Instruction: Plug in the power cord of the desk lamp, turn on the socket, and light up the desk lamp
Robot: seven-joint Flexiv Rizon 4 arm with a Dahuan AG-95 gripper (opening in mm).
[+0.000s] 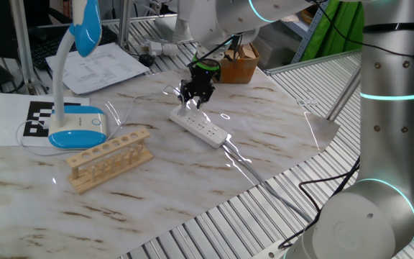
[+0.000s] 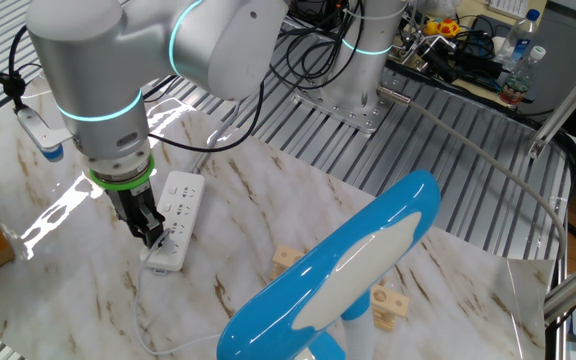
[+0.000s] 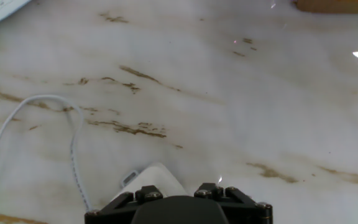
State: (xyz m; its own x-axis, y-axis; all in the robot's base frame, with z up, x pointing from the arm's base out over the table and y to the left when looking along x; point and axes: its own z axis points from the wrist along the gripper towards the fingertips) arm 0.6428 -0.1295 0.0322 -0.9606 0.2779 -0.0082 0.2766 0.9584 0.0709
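Your pincer [image 1: 195,98] points straight down over the end of the socket [image 1: 201,128] nearest the lamp; its jaws stand partly open. Under the fingers in the hand view sits a small white plug [image 3: 156,180], at the strip's end.

The socket is a long flat white strip with a row of outlets, lying slantwise on the counter [image 1: 192,180], its thick cable running off toward the counter's edge. The power cord [image 3: 42,124] is a thin white line looping over the marble away from the plug. The desk lamp [image 1: 75,86] stands well apart from the strip, its bendy white neck rising from an oval white base with a blue rim, its blue-edged head high above.

A wooden test-tube rack [image 1: 110,158] lies near the lamp's base. The counter is pale marble with brown veins, glossy with glare. Beyond it you see ribbed metal flooring, papers, a cardboard box [image 1: 237,65] and tangled black cables.
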